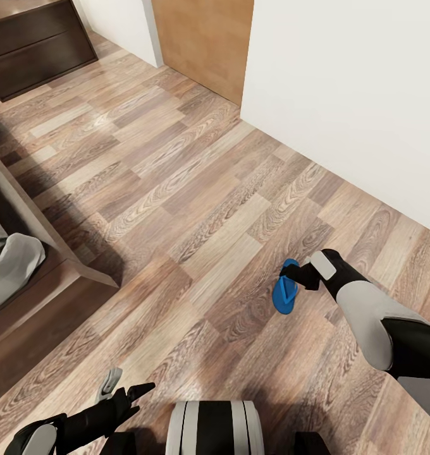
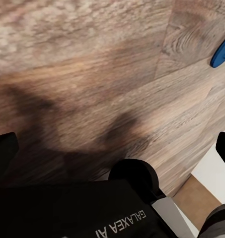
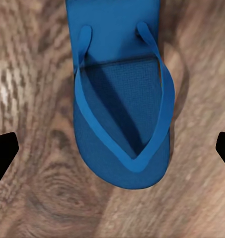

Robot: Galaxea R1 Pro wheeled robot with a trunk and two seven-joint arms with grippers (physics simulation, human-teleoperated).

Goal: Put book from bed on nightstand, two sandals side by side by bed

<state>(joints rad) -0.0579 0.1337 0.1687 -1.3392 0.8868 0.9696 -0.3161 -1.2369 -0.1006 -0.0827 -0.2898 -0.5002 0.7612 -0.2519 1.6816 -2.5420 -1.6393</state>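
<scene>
The right gripper [image 3: 112, 146] has its two dark fingertips [image 3: 4, 154] spread wide, one on each side of a blue sandal [image 3: 119, 104], neither touching it. From the right wrist camera the sandal lies flat on the wood floor [image 3: 33, 198], strap side up, with the gripper above its rounded end and thong.

From the head camera the right gripper [image 1: 295, 275] hangs over the far end of the sandal [image 1: 284, 294], which lies on the floor [image 1: 196, 189] on the right side of the scene, well apart from the bed [image 1: 25, 253] at the left. Only one sandal can be seen; the book is not visible, and the dark drawer unit at the top left is probably the nightstand.

The left gripper [image 1: 123, 387] is low and near, over bare floor, its fingers apart and holding nothing. A sliver of blue [image 2: 221, 52] at the edge of the left wrist picture is probably the same sandal.

The risks, as I judge them:
- The sole is thin and flat on the floor, so fingers closing at the sides may skate over it and press it down instead of getting under it.
- Coming down too far would drive the tips into the floor.
- If only the thin strap is caught, the sandal could dangle, swing and slip out on the way to the bed.
- A closing off-centre could nudge it aside and spin it.
</scene>
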